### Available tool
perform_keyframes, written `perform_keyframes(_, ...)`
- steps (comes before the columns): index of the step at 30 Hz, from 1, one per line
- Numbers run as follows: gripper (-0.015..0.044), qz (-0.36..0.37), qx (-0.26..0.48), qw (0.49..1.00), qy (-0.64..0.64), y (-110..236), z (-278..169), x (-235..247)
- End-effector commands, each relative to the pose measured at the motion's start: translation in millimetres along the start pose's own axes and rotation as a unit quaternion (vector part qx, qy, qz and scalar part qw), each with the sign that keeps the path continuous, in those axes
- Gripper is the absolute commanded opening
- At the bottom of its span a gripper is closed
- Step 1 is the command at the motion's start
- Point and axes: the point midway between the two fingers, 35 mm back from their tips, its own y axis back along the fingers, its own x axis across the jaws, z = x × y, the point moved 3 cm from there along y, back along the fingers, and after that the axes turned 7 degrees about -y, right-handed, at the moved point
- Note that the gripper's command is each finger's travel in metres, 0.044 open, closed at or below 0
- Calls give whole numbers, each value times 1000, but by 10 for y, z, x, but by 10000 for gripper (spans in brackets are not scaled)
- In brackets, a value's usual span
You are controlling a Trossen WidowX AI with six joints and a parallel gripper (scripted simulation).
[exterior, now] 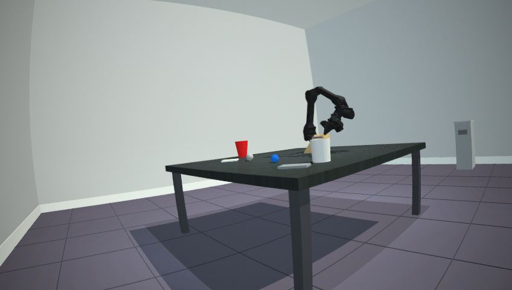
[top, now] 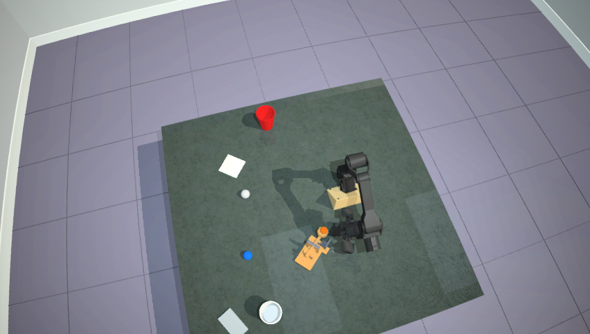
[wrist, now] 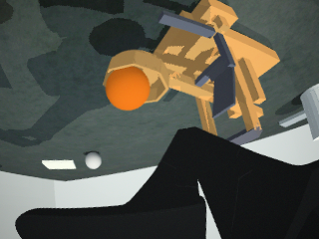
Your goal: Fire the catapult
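Note:
An orange ball (top: 323, 229) (wrist: 128, 89) sits in the round cup at the end of the orange catapult's arm. The catapult (top: 305, 257) (wrist: 259, 47) stands on the table with grey bars across it; in the exterior view it is mostly hidden. The white mug (top: 271, 313) (exterior: 320, 150) stands upright beyond the catapult's body end and shows partly at the right edge of the wrist view (wrist: 313, 112). My gripper (top: 333, 230) (exterior: 325, 132) (wrist: 186, 136) is shut and empty. It hangs above the table beside the catapult's cup end, apart from the ball.
A red cup (top: 265, 117) (exterior: 241, 148), a white ball (top: 245, 193) (exterior: 249, 156) (wrist: 93, 160), a blue ball (top: 247, 255) (exterior: 275, 158) and two flat plates, one white (top: 232, 165) and one grey (top: 232, 321), are on the table. A tan block (top: 345, 201) is by my arm's base.

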Motion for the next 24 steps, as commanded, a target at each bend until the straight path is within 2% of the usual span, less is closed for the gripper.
perform_keyframes(1, 0, -1, 2, 1000, 3, -41, 39, 0)
perform_keyframes(24, 0, -1, 1, 1000, 3, -303, 314, 17)
